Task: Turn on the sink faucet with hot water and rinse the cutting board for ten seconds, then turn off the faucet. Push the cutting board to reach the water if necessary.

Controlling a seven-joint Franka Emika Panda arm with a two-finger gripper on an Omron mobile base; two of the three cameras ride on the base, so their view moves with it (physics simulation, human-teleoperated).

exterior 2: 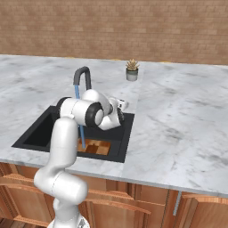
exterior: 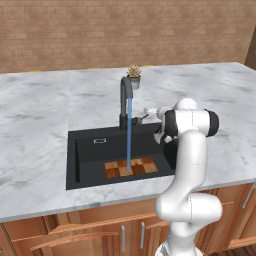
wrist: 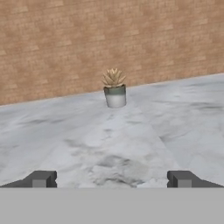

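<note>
The cutting board lies in the sink, with water from the faucet striking it. Your hand camera faces a potted plant across the counter; the gripper, level, stands spread wide and empty.

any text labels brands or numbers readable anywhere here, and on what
None: no readable text in any view.
The sink faucet, the sink and the cutting board carry no markings.
The potted plant has a plain pot, no label.
The marble counter, brick wall and wooden cabinets show only surface patterns, no writing.
</note>
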